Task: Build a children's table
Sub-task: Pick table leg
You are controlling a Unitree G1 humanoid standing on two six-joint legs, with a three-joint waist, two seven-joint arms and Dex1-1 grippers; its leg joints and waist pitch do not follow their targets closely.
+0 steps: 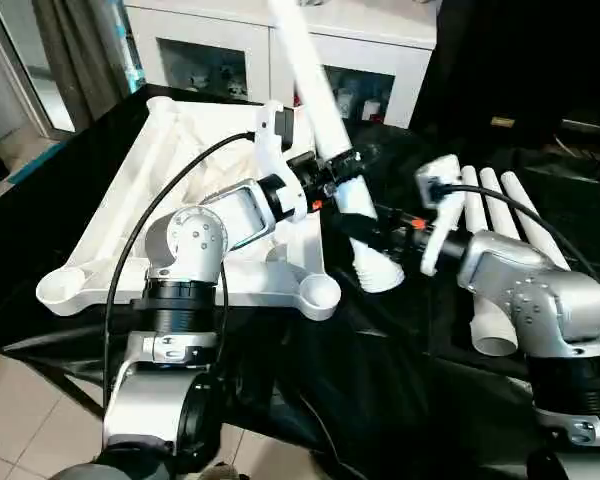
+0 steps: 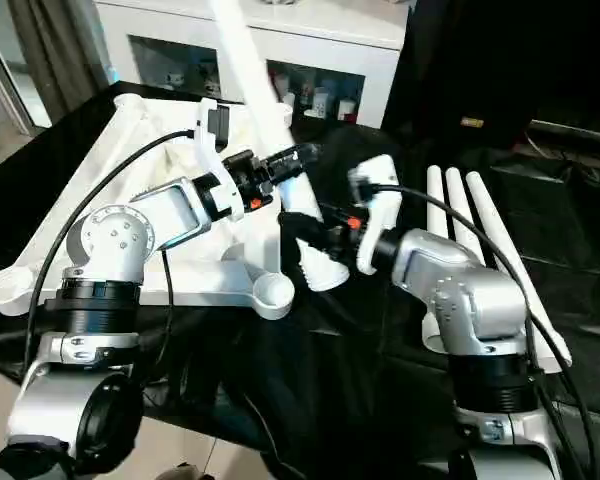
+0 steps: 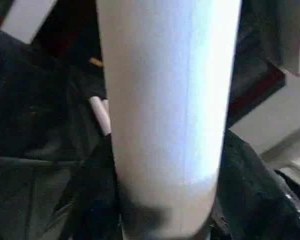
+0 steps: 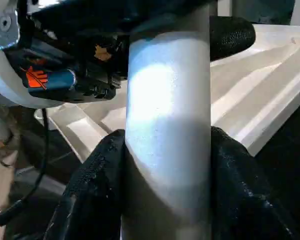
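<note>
The white tabletop (image 1: 170, 160) lies upside down on the black-draped work table, ribs and round corner sockets facing up. One white leg (image 1: 320, 100) stands tilted, its top leaning toward the back left. Its flared lower end (image 1: 380, 270) is just right of the tabletop's near right corner socket (image 1: 320, 292). My left gripper (image 1: 342, 168) is shut on the leg's middle. My right gripper (image 1: 375, 235) is shut on the same leg a little lower, with its fingers (image 4: 95, 190) pressed on both sides. Three more legs (image 1: 490, 210) lie side by side to the right.
A white cabinet with glass doors (image 1: 230, 55) stands behind the work table. Black cloth (image 1: 380, 380) covers the table down to its near edge. Pale floor tiles (image 1: 20, 400) show at the lower left.
</note>
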